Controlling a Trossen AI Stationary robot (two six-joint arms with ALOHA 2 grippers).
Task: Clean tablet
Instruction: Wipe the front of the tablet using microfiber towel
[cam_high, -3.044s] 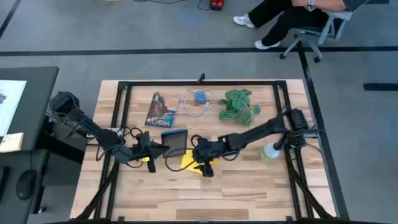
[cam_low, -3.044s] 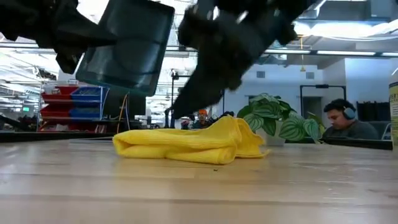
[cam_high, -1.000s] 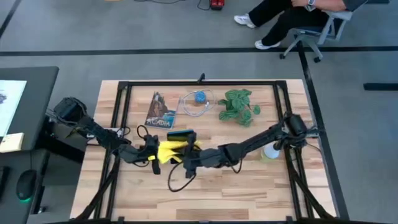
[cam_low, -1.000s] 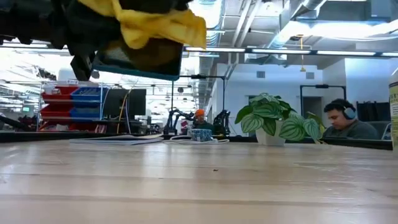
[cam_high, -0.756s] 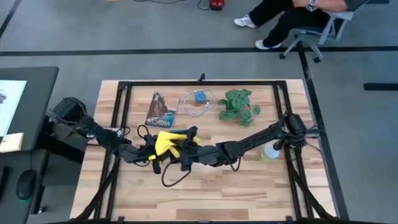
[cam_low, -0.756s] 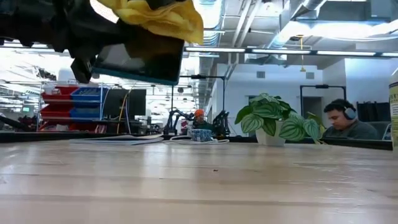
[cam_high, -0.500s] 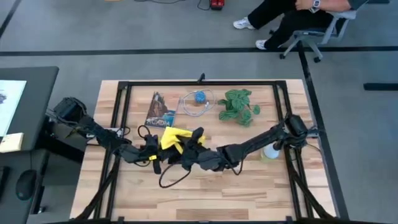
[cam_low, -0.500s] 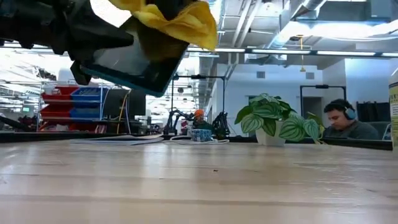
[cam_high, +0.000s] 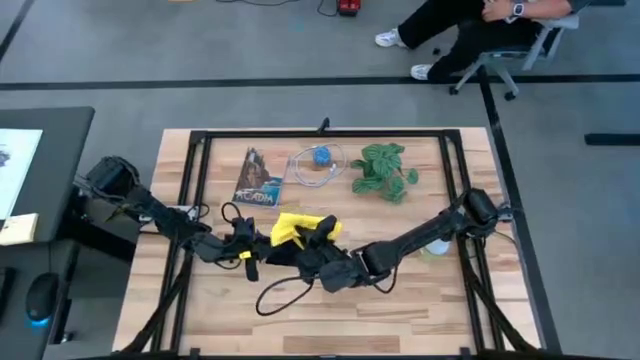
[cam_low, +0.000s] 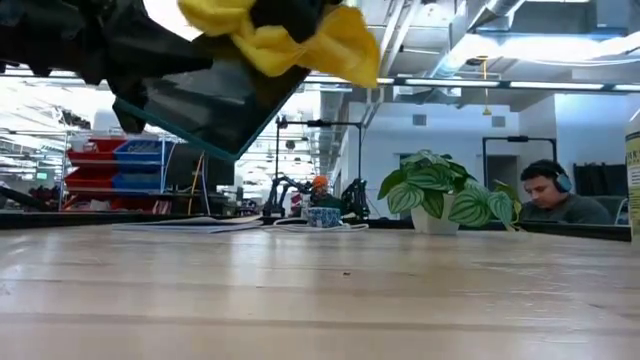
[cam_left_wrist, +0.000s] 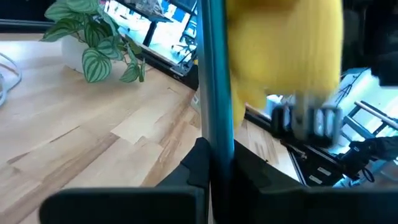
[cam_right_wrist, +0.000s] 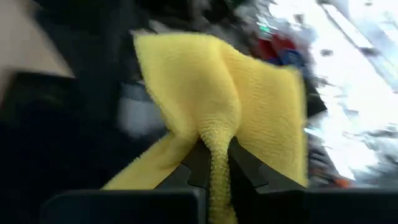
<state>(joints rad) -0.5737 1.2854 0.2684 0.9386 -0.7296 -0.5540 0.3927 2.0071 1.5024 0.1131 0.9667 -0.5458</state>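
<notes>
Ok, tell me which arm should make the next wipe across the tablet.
Right. The right gripper holds the yellow cloth against the tablet, while the left gripper is occupied clamping the tablet's edge, holding it above the table.

From above I can't see most of the tablet (cam_low: 205, 100); the yellow cloth (cam_high: 295, 228) covers it. In the low view, the top edge cuts off the cloth and both arms.

My fingers (cam_left_wrist: 193, 168) clamp the tablet (cam_left_wrist: 216, 74) edge-on. Yellow cloth (cam_left_wrist: 283, 56) lies against the tablet's near face. Potted plant (cam_left_wrist: 93, 43) stands well beyond the tablet.
</notes>
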